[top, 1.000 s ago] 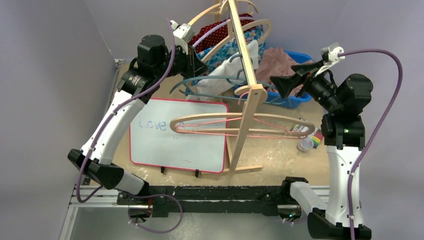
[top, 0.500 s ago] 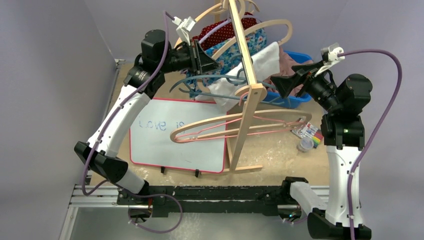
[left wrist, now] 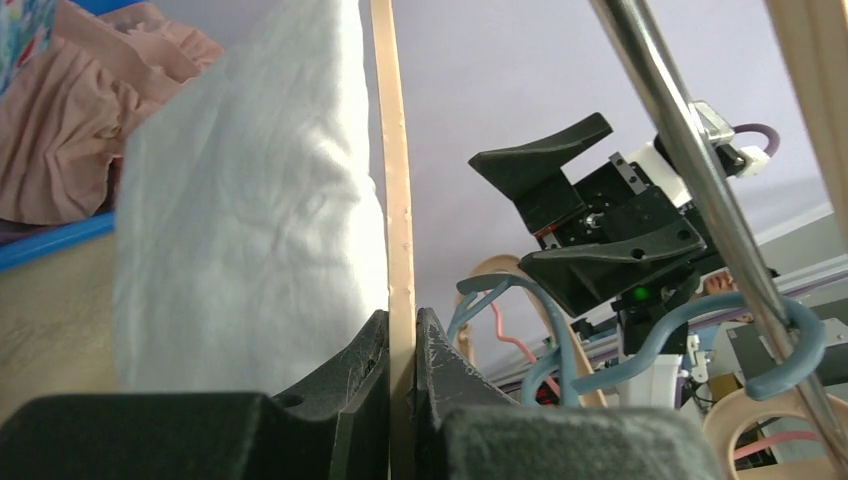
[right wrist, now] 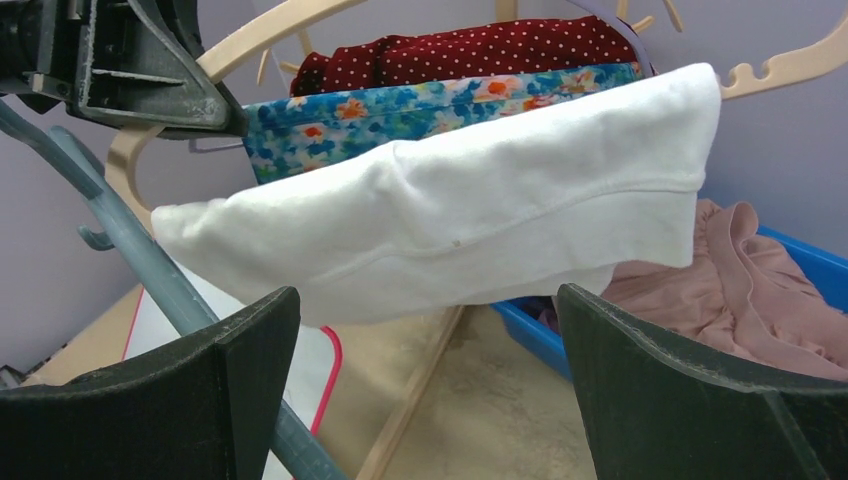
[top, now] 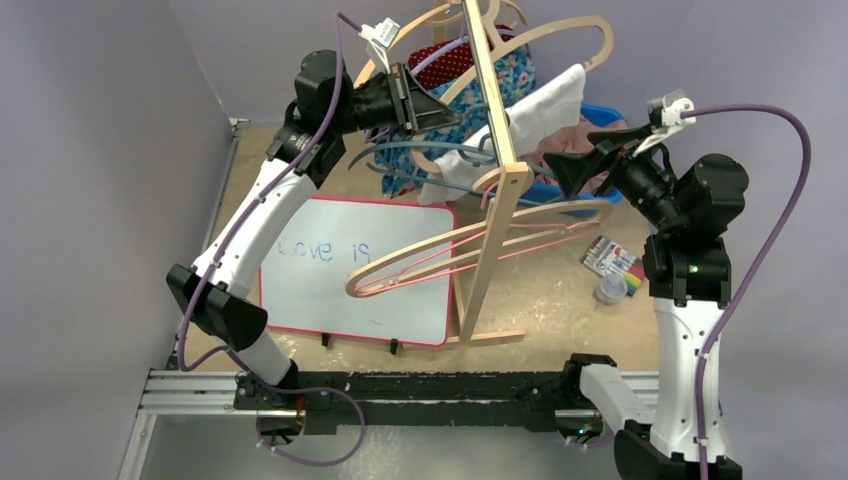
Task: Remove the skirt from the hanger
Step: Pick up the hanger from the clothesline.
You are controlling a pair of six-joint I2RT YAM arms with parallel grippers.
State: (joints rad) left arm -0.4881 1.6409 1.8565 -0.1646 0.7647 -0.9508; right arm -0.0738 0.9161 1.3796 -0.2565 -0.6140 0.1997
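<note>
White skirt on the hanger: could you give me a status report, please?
Left gripper shut on wooden hanger. Right gripper open, empty. White skirt draped on hanger. Blue hanger alongside.

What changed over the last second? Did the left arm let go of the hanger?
The left gripper, clamped on the wooden hanger throughout, swung it and the white skirt up and rightward, toward the right gripper. The lower hangers tilted too. The right gripper stayed open, roughly in place; the whiteboard did not move.
</note>
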